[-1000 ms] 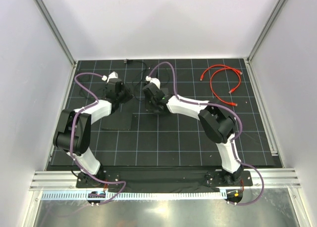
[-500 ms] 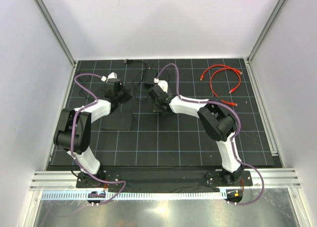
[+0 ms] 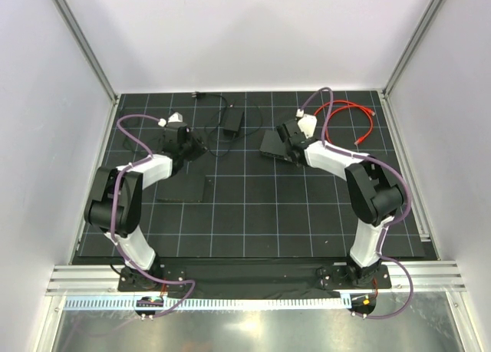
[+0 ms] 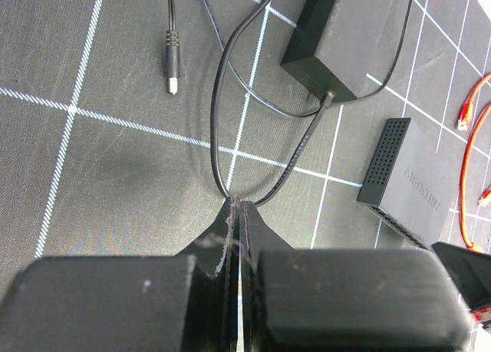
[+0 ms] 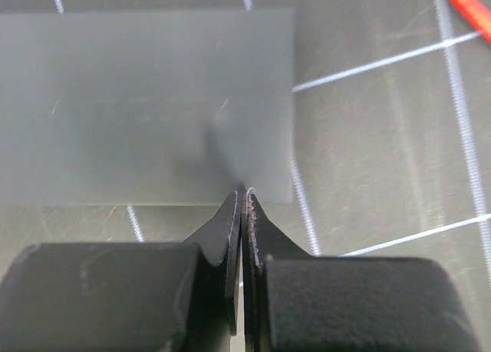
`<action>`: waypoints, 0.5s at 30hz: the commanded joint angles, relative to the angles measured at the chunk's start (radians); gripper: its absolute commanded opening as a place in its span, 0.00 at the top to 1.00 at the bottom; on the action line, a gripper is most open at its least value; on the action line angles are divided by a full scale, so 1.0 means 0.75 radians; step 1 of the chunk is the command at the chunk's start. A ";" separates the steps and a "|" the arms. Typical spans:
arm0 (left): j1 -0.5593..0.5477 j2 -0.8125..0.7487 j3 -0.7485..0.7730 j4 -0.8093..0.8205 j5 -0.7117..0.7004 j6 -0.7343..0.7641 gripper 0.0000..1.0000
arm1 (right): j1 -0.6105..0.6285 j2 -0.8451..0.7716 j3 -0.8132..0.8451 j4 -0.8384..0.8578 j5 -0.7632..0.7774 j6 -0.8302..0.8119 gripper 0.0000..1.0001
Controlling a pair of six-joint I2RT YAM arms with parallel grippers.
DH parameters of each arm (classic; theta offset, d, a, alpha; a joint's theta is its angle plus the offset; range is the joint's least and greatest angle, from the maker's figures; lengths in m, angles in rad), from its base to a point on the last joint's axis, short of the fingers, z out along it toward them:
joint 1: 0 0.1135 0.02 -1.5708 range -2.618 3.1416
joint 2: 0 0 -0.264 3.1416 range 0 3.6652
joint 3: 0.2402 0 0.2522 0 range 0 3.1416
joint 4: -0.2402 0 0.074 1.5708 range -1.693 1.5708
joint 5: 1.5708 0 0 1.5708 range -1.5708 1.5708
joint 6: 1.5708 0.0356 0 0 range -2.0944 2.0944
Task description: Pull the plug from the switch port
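The black switch (image 3: 268, 143) lies right of the mat's centre; the left wrist view shows its perforated side (image 4: 406, 176). My right gripper (image 3: 285, 146) is shut, its tips (image 5: 244, 192) resting over the switch's flat top (image 5: 146, 106). The small barrel plug (image 4: 173, 60) lies loose on the mat at the far side (image 3: 196, 96), apart from the switch. Its thin black cable (image 4: 219, 122) loops down from the power adapter (image 4: 322, 41) and disappears at the tips of my shut left gripper (image 4: 238, 202). Whether the cable is pinched there I cannot tell.
Red network cables (image 3: 345, 122) coil at the far right; one end shows beside the switch (image 4: 464, 122). A flat black sheet (image 3: 184, 189) lies near the left arm. The adapter (image 3: 232, 122) sits between the two grippers. White walls surround the mat.
My right arm swung to the right and the switch moved with it from the mat's centre. The adapter is now uncovered. The left arm stayed still.
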 commanded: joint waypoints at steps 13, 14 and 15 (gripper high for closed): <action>0.007 0.020 0.029 0.054 0.054 -0.008 1.00 | 0.005 -0.200 -0.168 0.139 0.021 0.059 0.99; 0.009 0.022 0.029 0.056 0.056 -0.010 0.99 | 0.007 -0.208 -0.174 0.139 0.029 0.059 0.99; 0.009 0.022 0.031 0.058 0.056 -0.010 0.99 | 0.005 -0.208 -0.176 0.139 0.033 0.059 0.99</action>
